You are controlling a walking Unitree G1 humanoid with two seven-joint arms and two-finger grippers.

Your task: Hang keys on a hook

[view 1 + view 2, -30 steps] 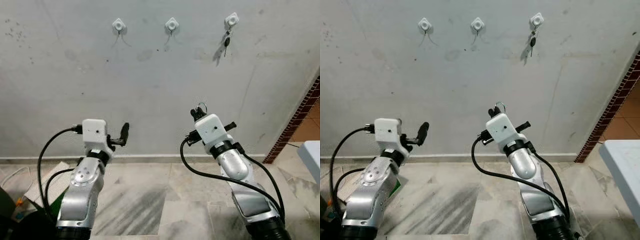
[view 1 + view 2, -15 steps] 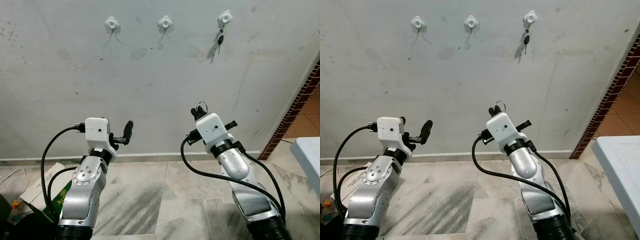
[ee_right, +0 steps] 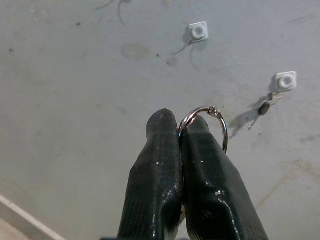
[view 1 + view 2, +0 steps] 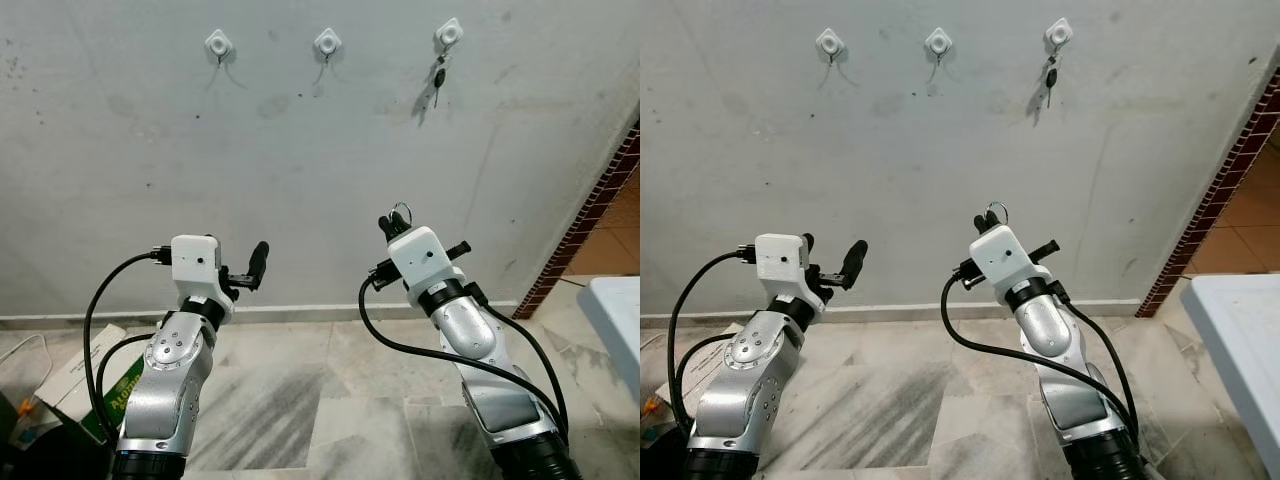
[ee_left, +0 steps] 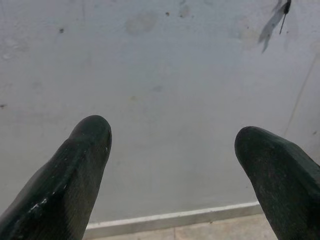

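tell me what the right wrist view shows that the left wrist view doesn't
Right wrist view alone: the right tool shut on a key ring, plus two white wall hooks, the middle hook bare and the right hook carrying hanging keys.

Left wrist view alone: the left tool open, its two black fingers spread wide with nothing between them, and the skirting strip where wall meets floor.

Both: the grey stained wall and those hanging keys, which the left wrist view catches at its frame corner.

Even, soft daylight; sharp frames, faint shadows on the wall [image 4: 300,180].
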